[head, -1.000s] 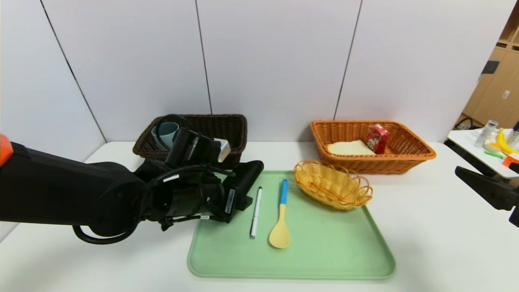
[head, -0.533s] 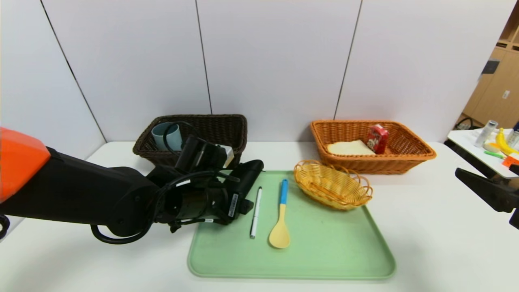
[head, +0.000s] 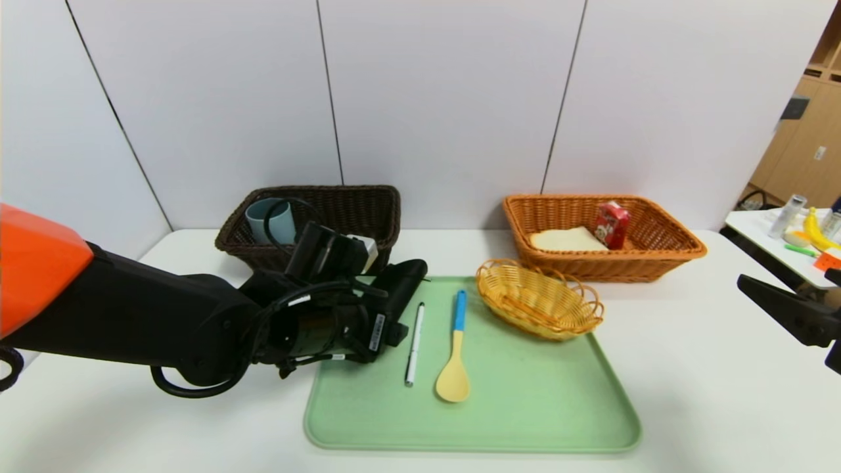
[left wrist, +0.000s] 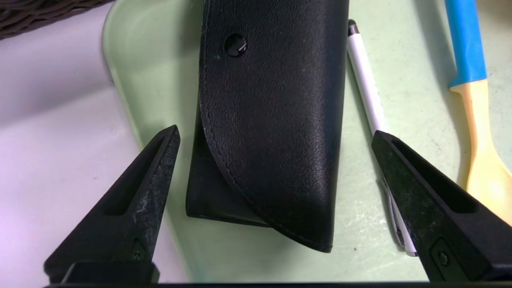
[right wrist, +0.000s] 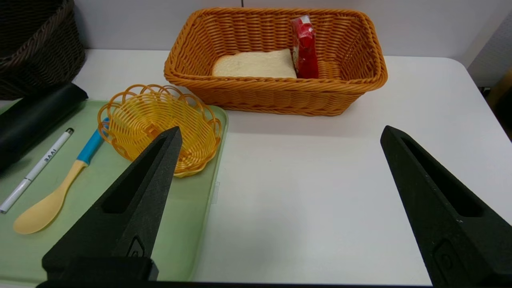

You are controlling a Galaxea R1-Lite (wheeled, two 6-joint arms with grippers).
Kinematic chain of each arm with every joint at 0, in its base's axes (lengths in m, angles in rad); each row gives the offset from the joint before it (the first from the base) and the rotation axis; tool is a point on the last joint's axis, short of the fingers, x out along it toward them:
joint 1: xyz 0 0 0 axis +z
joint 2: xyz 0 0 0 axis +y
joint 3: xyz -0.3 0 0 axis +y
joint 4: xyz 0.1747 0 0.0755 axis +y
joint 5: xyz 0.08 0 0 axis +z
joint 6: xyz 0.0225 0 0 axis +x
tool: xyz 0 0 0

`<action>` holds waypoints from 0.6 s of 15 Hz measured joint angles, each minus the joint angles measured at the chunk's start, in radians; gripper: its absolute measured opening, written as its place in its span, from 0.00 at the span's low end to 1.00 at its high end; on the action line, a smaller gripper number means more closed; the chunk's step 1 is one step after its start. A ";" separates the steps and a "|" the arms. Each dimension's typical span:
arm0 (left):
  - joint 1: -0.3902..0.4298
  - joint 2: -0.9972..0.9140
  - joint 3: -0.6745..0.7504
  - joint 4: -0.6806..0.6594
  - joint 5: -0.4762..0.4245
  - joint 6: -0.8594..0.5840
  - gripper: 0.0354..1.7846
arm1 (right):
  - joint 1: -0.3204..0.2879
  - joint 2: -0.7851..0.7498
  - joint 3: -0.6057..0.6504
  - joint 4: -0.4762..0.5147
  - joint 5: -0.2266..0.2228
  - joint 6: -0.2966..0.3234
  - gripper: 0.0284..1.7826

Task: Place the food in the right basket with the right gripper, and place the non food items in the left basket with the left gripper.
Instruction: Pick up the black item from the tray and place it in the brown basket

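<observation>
Left gripper (left wrist: 276,138) has advanced over the tray (left wrist: 160,72), jaws spread, case (left wrist: 272,120) lying between them.

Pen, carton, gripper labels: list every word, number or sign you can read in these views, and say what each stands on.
"IIVE" or close to it, last letters clearest: on the white pen lying on the green tray.
Red drink carton in the orange-tan basket: a printed design, no readable words.
White label strips on the left gripper: too small to read.
Black case: no text, only a snap stud.
</observation>
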 joint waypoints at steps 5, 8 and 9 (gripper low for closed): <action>0.002 0.000 0.008 -0.026 -0.001 0.002 0.94 | 0.000 -0.001 0.001 0.000 0.013 0.000 0.96; 0.003 0.000 0.010 -0.026 0.000 0.003 0.94 | 0.000 -0.001 0.001 0.000 0.014 0.000 0.96; 0.002 0.000 0.011 -0.027 0.000 0.003 0.94 | 0.000 -0.001 0.001 0.000 0.014 0.000 0.96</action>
